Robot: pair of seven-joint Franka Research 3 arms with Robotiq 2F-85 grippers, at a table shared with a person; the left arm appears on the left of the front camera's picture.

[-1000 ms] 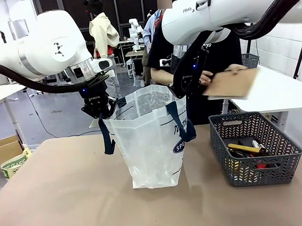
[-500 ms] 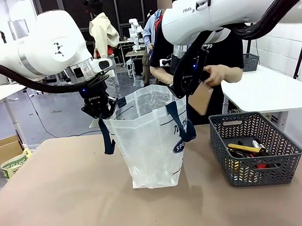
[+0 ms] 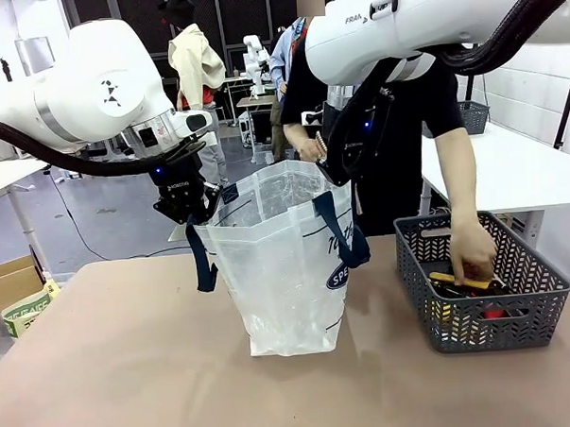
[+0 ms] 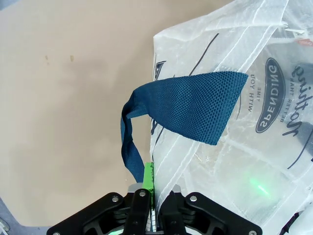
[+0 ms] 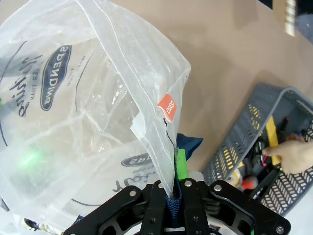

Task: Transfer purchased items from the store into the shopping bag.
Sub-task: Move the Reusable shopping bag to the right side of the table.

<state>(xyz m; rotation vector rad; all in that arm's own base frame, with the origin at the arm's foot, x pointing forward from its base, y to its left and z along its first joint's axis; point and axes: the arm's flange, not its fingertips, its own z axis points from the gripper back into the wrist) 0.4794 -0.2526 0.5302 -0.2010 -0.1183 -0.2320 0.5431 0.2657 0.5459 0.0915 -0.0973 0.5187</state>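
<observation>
Centrally on the table stands the shopping bag, the store at its three o'clock; the left gripper pinches the bag's rim at nine, the right gripper at three, nearer the person's hand among the purchased items.

The front view looks from the robot's side across the bench toward the person, at middle range, with the bag in the centre and the basket to its right. The left wrist view looks down along its own jaws, very close on the bag's rim and a strap, with bare bench behind. The right wrist view looks down from the opposite rim, equally close, reaching out to the basket and a hand. All three share the bag; the front and right wrist views share the basket.
</observation>
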